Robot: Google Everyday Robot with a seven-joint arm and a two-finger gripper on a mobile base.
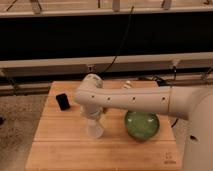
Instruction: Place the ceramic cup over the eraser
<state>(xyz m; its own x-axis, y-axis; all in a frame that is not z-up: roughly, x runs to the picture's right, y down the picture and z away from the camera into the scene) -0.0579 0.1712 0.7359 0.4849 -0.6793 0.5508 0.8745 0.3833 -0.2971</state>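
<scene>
The small plain white tapered ceramic cup (95, 130) sits at centre frame, directly under the white arm's gripper (93, 119), and the contact between them is not visible. The small black rectangular eraser (62, 101) stands uncovered to the upper left on the wooden worktop (55, 145), apart from the cup. Whether grasping is done yet cannot be told. Carrying the cup over and lowering it remain.

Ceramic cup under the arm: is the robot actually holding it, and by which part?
It cannot be told. The gripper sits directly over the upper end of the ceramic cup, but the contact between them is not visible.
</scene>
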